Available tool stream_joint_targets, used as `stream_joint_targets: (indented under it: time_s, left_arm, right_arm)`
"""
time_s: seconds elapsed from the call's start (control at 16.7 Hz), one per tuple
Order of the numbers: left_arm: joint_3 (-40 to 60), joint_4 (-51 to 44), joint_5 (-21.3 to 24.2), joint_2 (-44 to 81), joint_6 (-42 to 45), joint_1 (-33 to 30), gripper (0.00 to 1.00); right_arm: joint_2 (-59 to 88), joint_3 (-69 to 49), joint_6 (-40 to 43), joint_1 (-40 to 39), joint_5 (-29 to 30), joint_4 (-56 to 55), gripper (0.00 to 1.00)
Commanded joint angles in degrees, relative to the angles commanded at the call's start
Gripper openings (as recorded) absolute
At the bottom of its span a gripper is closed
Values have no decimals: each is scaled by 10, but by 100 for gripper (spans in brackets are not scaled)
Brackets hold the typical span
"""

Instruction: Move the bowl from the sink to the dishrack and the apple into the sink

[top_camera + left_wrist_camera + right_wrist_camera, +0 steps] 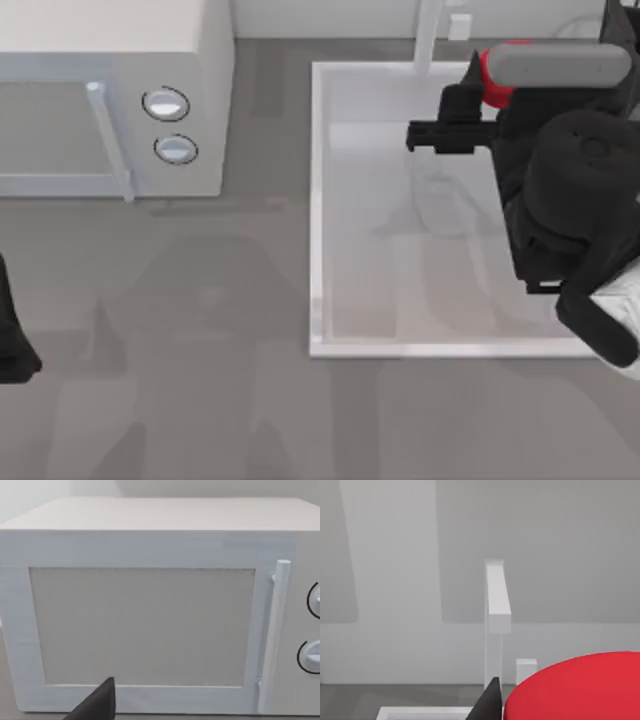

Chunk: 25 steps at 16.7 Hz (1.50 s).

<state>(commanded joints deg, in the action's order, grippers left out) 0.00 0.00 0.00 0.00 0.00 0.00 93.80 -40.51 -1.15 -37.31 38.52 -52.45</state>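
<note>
The table (200,400) runs out well away from the working tool, toward the top view's left and near edge. The sink (316,200) lies directly beneath the right arm, with its basin spreading out below and ahead of the tool. The microwave (110,60) stands well off from the right tool, across the sink's left rim. It is right in front of the left tool (12,340), which is parked at the table's left edge.

The right tool (450,118) hangs over the far right part of the sink. The faucet post (494,610) rises just ahead of it. Whether the tool is wide, narrow or closed on anything I cannot tell.

The apple (492,75) sits between the right tool's fingers, over the sink's far rim, and an arm link partly covers it. I cannot tell whether it is held or resting.

I judge the apple to be light, stiff and smooth-skinned, so it would roll or slip under an off-centre pinch. It is best taken across its widest middle and then set low in the basin rather than dropped.
</note>
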Motion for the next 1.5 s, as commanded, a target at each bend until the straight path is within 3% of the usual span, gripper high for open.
stream_joint_targets:
  time_s: [0.66, 1.08, 1.5]
  left_arm:
    - [0, 0, 0, 0, 0, 0, 100]
    - [0, 0, 0, 0, 0, 0, 100]
    - [0, 0, 0, 0, 0, 0, 100]
  right_arm:
    - [307, 49, 2, 0, 8, -364, 0]
    - [341, 56, 2, 1, 7, -400, 0]
    - [341, 56, 2, 1, 7, -400, 53]
